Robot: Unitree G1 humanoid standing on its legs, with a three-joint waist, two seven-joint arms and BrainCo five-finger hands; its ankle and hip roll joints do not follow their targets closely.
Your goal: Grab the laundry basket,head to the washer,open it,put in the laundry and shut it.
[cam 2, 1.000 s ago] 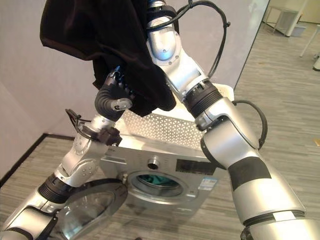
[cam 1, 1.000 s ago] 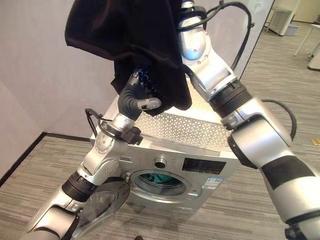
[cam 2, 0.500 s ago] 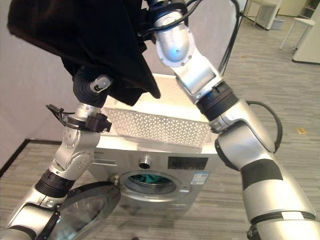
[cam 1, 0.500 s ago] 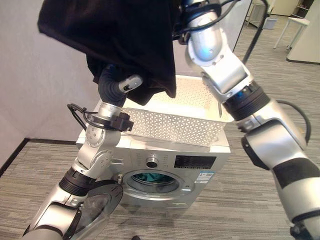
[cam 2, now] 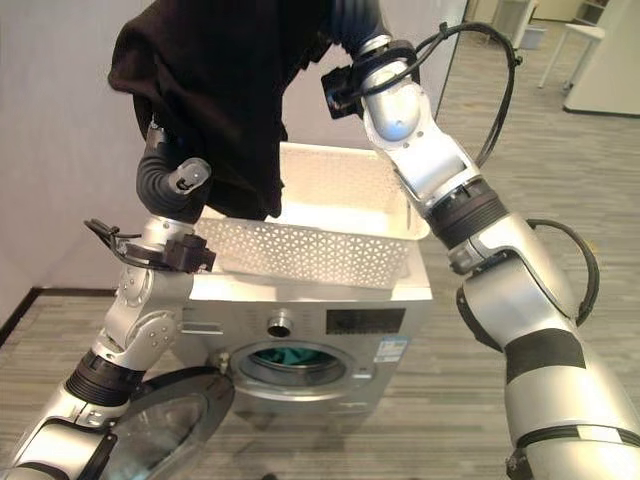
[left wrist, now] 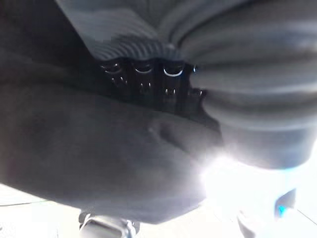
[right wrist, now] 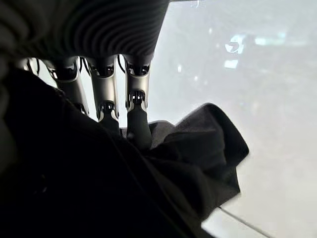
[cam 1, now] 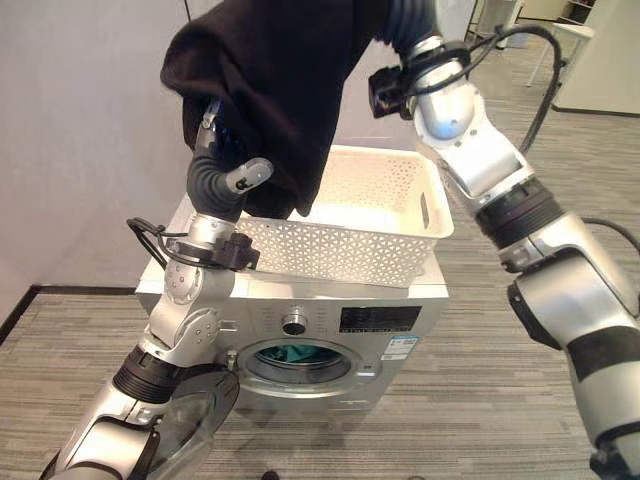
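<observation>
A black garment (cam 1: 270,80) hangs high over the left end of the white perforated laundry basket (cam 1: 350,250), which stands on top of the silver washer (cam 1: 330,300). My right hand (right wrist: 106,94) is raised at the top with its fingers curled into the black cloth (right wrist: 99,188). My left hand (cam 1: 248,173) is pushed up under the garment's lower edge, with its thumb sticking out. The washer's round glass door (cam 1: 195,420) is swung open at the lower left. Something teal (cam 1: 295,353) lies in the drum.
A pale wall stands behind and to the left of the washer. Grey wood-look floor (cam 1: 480,400) spreads to the right. White tables (cam 1: 590,70) stand far back on the right, past a glass partition.
The basket is now more fully in view. My right arm has lowered the garment, so its hem now just reaches the basket's rim.
</observation>
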